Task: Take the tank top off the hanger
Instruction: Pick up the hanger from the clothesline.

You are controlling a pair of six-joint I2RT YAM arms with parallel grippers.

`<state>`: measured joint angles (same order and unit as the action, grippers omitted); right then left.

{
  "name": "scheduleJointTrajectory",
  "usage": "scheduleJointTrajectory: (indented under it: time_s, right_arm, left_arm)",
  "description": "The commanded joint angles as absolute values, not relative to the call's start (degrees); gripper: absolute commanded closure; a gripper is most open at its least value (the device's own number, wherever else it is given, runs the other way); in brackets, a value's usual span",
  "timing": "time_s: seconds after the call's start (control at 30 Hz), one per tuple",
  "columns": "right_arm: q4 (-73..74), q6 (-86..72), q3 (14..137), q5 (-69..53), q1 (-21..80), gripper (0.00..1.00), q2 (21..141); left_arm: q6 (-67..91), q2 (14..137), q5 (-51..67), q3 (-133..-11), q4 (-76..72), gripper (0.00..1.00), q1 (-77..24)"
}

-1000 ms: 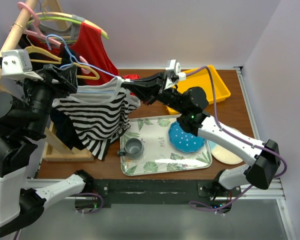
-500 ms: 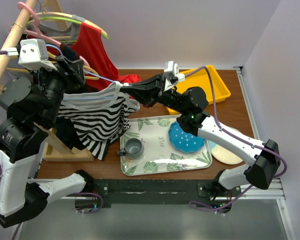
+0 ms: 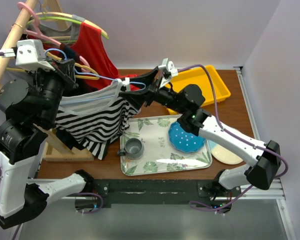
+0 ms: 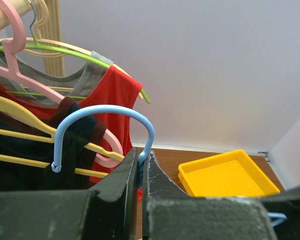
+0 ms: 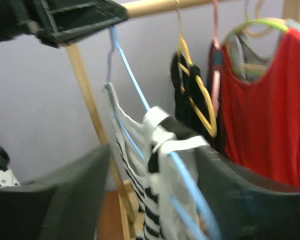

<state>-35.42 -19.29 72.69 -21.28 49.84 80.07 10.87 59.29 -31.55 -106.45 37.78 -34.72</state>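
The black-and-white striped tank top [image 3: 97, 117] hangs on a blue hanger [image 3: 107, 77] held out in front of the rack. My left gripper [image 4: 142, 156] is shut on the base of the blue hanger's hook [image 4: 115, 110], seen from above at the upper left [image 3: 65, 65]. My right gripper [image 5: 152, 150] stands open around the hanger's right end. The tank top's white strap [image 5: 180, 145] and the blue hanger arm [image 5: 130, 82] lie between its fingers, not pinched. In the top view the right gripper [image 3: 140, 90] sits at the top's right shoulder.
A wooden rack rod [image 3: 12, 37] carries more hangers and a red top [image 3: 92, 50]. On the table are a yellow bin [image 3: 205, 85], a leaf-patterned tray [image 3: 155, 165] with a grey mug [image 3: 134, 147] and a blue dotted plate [image 3: 186, 137], and a cream plate [image 3: 225, 152].
My left gripper moved to the hanger's hook and closed on it. My right gripper, shut at the hanger's right end before, has opened.
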Motion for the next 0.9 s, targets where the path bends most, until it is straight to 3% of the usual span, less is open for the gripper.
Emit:
scheduleJointTrajectory:
  time_s: [0.0, 0.23, 0.43, 0.53, 0.6, 0.87]
  right_arm:
    - [-20.59, -19.69, 77.43, -9.78, 49.92, 0.17, 74.46]
    - [-10.90, -25.91, 76.91, -3.17, 49.92, 0.13, 70.67]
    - [-10.72, -29.70, 76.99, -5.19, 50.01, 0.18, 72.95]
    - [-11.95, -30.84, 75.76, -3.61, 50.10, 0.09, 73.04]
    - [-12.48, -30.85, 75.06, -2.73, 50.36, 0.08, 73.04]
    - [-14.67, -31.55, 74.71, -5.71, 51.24, 0.22, 75.76]
  left_arm:
    - [8.26, 60.12, -32.87, -105.38, 34.63, 1.00, -34.54]
    - [5.54, 60.12, -34.98, -103.36, 32.52, 1.00, -34.63]
    - [5.19, 60.55, -36.03, -102.74, 31.82, 1.00, -34.63]
    - [4.40, 61.08, -37.79, -102.83, 31.99, 1.00, -34.54]
    - [3.96, 61.00, -38.23, -102.75, 31.64, 1.00, -34.63]
    - [3.08, 61.79, -39.11, -103.27, 30.06, 1.00, -34.63]
